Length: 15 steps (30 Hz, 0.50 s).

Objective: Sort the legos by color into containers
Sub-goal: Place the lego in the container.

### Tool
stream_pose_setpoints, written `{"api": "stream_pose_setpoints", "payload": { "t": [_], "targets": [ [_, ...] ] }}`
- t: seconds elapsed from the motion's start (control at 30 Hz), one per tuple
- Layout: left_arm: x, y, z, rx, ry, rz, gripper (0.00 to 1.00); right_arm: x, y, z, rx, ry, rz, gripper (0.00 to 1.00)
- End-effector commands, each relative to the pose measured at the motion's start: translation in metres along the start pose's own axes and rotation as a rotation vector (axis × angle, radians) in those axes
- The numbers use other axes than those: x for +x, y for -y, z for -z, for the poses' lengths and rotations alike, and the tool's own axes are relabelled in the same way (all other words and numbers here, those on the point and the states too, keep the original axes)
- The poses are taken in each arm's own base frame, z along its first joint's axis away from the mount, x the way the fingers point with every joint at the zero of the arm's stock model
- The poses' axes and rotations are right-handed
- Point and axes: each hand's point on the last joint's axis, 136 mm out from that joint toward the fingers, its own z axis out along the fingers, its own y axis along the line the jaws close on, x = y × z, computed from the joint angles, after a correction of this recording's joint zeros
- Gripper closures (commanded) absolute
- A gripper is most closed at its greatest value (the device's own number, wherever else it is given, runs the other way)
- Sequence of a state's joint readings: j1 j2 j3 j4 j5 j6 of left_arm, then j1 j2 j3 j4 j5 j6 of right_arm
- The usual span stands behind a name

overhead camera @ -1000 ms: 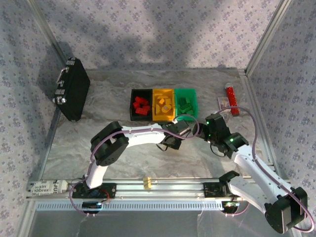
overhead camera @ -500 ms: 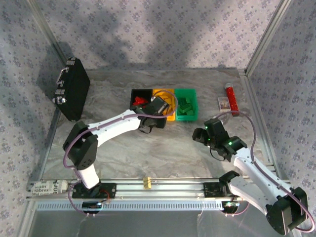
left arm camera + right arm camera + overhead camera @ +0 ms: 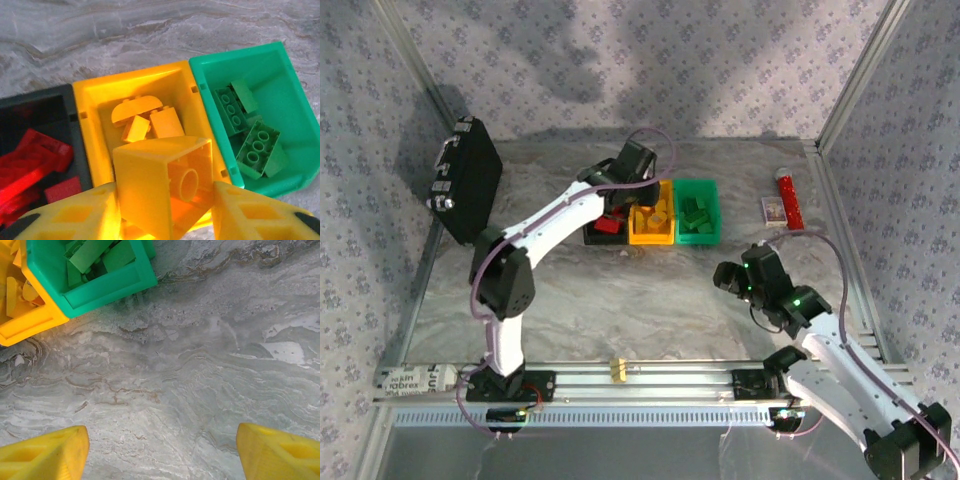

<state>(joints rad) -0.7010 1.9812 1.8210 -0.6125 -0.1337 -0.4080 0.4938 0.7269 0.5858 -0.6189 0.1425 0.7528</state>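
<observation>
Three joined containers stand at the table's back: black (image 3: 590,238), yellow (image 3: 651,240) and green (image 3: 698,238). Red legos (image 3: 35,160) lie in the black bin (image 3: 70,97), yellow ones (image 3: 150,122) in the yellow bin (image 3: 130,80), green ones (image 3: 255,145) in the green bin (image 3: 280,60). My left gripper (image 3: 165,200) hangs over the yellow bin with a tilted yellow lego (image 3: 145,190) between its fingers, both touching it. It reaches over the bins (image 3: 625,195) from above. My right gripper (image 3: 162,450) stands open over bare table, in front and right of the bins (image 3: 728,275).
A black latched case (image 3: 465,180) leans at the left wall. A red cylinder (image 3: 788,198) and a small card (image 3: 771,208) lie at the back right. A metal rail (image 3: 670,380) with a tiny yellow block (image 3: 616,368) runs along the near edge.
My left arm has swung from the table in front of the bins up and over them, carrying the yellow lego. My right arm has drawn back slightly toward the near edge.
</observation>
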Motion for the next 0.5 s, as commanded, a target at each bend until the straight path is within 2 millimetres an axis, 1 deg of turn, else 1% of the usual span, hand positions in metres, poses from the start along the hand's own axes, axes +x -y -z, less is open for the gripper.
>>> {"api": "stream_pose_setpoints", "payload": {
  "t": [0.0, 0.07, 0.13, 0.3, 0.4, 0.43, 0.47],
  "targets": [
    [0.012, -0.004, -0.006, -0.016, -0.093, -0.019, 0.28, 0.008, 0.012, 0.005, 0.037, -0.014, -0.003, 0.21],
    [0.009, -0.005, -0.004, -0.022, -0.08, -0.006, 0.22, 0.009, 0.014, 0.007, 0.038, -0.008, -0.006, 0.2],
    [0.008, -0.006, 0.001, -0.023, -0.069, 0.007, 0.19, 0.009, 0.016, 0.009, 0.04, -0.004, -0.007, 0.2],
    [0.008, -0.004, 0.023, -0.007, -0.03, -0.001, 0.18, 0.009, 0.014, 0.008, 0.03, 0.0, -0.009, 0.2],
    [0.012, -0.007, 0.039, -0.02, -0.014, -0.02, 0.18, 0.009, 0.013, 0.006, 0.025, 0.001, -0.01, 0.2],
    [0.007, -0.005, 0.045, -0.009, 0.019, -0.025, 0.18, 0.009, 0.013, 0.006, 0.023, 0.003, -0.009, 0.2],
    [0.007, -0.007, 0.051, -0.012, 0.035, -0.03, 0.17, 0.008, 0.013, 0.005, 0.024, 0.006, -0.006, 0.2]
  ]
}}
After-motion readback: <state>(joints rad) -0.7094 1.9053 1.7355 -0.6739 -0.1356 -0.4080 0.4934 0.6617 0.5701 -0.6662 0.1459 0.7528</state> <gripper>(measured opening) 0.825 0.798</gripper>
